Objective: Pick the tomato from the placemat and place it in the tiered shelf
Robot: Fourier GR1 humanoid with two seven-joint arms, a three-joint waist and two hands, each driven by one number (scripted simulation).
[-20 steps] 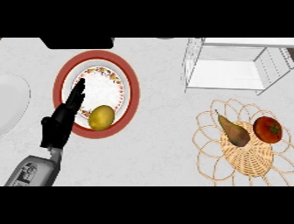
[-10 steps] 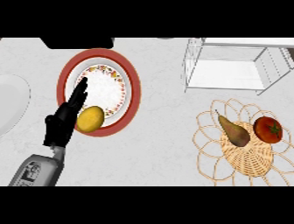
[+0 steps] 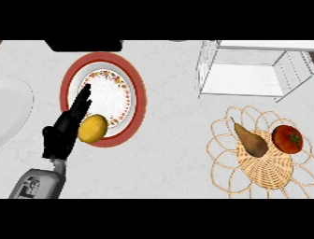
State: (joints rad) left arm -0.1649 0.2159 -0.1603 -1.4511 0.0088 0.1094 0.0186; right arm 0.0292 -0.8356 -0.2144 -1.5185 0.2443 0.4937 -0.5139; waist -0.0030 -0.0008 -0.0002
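Left hand [image 3: 64,133] comes in from the lower left edge on its grey forearm [image 3: 37,184], lying over the lower left rim of the red-rimmed plate [image 3: 136,88]. Fingers are straight and together, pointing up across the plate's white centre; thumb side sits against a yellow fruit [image 3: 92,129], lemon-like. Fingers are not curled round the fruit, just alongside and touching it. Fruit rests on the plate's lower left rim. Right hand does not show in the head view.

Lower right: round woven wicker placemat [image 3: 267,175] with looped wire-like edge, flat on the white marbled counter [image 3: 174,154]. 2 items on it. Tomato [image 3: 287,139], red with a green stem, sits on the mat's upper right part. A brown pear-shaped item [image 3: 251,140] lies just left of it, narrow end toward upper left; I cannot tell if the 2 touch. Tomato is well apart from the left hand, on the other side of the counter.

Left edge: part of a plain white plate [image 3: 1,116], cut by the frame, near the hand but apart.

Far right: white wire tiered shelf [image 3: 246,79], beyond the placemat, its lower tier showing as a flat white panel.

Far centre-left: a dark object [image 3: 84,45] at the top edge, just beyond the red-rimmed plate; cannot tell what it is.
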